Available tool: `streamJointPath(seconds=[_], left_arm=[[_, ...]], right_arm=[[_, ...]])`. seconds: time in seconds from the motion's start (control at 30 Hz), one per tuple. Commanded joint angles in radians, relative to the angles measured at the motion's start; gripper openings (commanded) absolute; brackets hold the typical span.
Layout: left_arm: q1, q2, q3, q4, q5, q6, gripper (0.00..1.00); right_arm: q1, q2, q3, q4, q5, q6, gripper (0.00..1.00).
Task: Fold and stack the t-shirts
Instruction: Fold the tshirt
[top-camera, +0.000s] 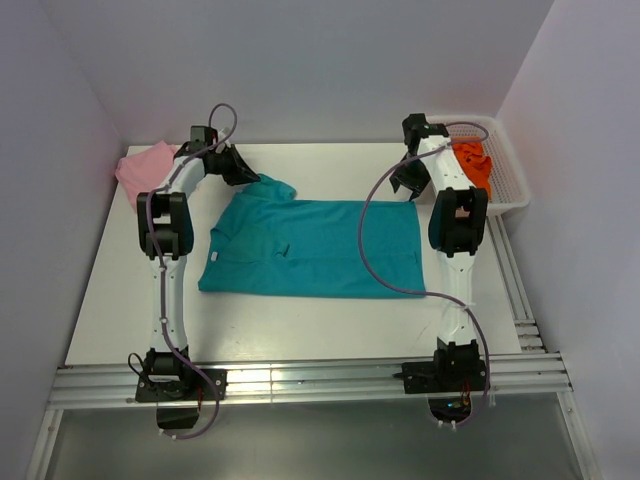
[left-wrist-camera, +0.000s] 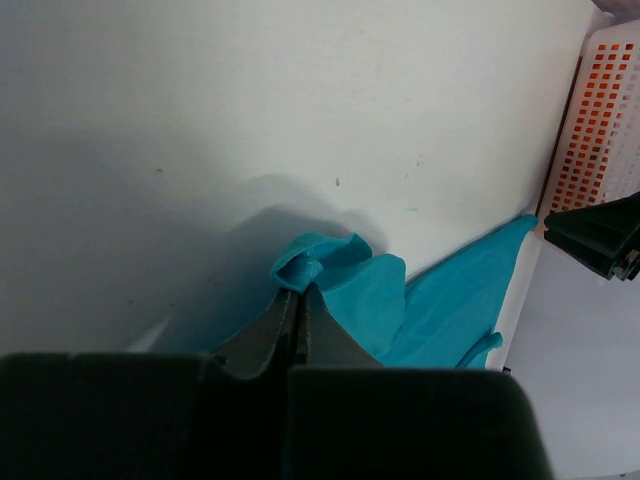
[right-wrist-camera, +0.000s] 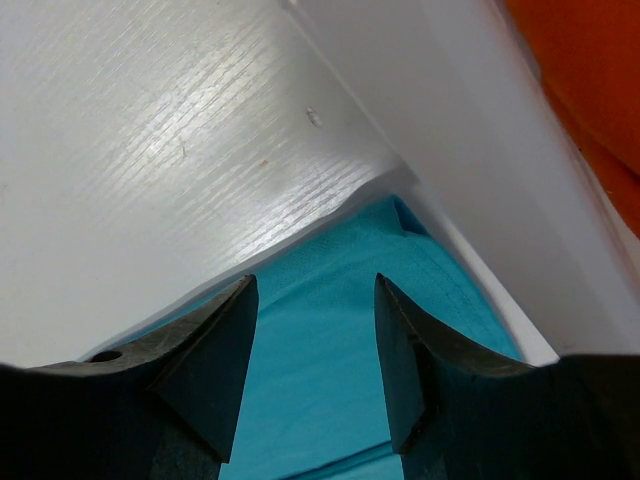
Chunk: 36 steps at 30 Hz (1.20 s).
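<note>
I find the left claw (left-wrist-camera: 297, 305) clamped on a sleeve of the teal shirt (top-camera: 320, 250). The right claw (right-wrist-camera: 312, 365) stands apart over its corner edge, beside the basket (top-camera: 510, 160).

Plain teal t-shirt (top-camera: 310, 245), plain pale pink t-shirt (top-camera: 145, 165), bright orange t-shirt (top-camera: 472, 160), white mesh basket (top-camera: 513, 165), white table (top-camera: 120, 310) with faint grain, black left end effector (left-wrist-camera: 297, 297), black right end effector (right-wrist-camera: 315, 290), white arms (top-camera: 172, 290) with black joints, purple cables (top-camera: 365, 230)

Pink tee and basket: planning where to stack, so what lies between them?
The teal tee, partly folded, as the top view shows. The left gripper pinches its far left corner; the right gripper is open over its far right corner.
</note>
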Motion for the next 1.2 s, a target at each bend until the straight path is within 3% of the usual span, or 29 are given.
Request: streamJointPath(seconds=[0.0,0.8,1.17], left_arm=[[0.005,-0.081,-0.002,-0.002,0.028,0.030,0.00],[0.036,-0.112,-0.004,-0.018,0.018,0.055,0.00],[0.103,-0.115,0.008,-0.012,0.023,0.044,0.00]], right_arm=[[-0.032,0.060,-0.001,-0.040,0.085,0.024,0.57],[-0.027,0.086,0.050,-0.094,0.083,0.027,0.60],[-0.026,0.100,0.075,-0.103,0.083,0.026,0.61]])
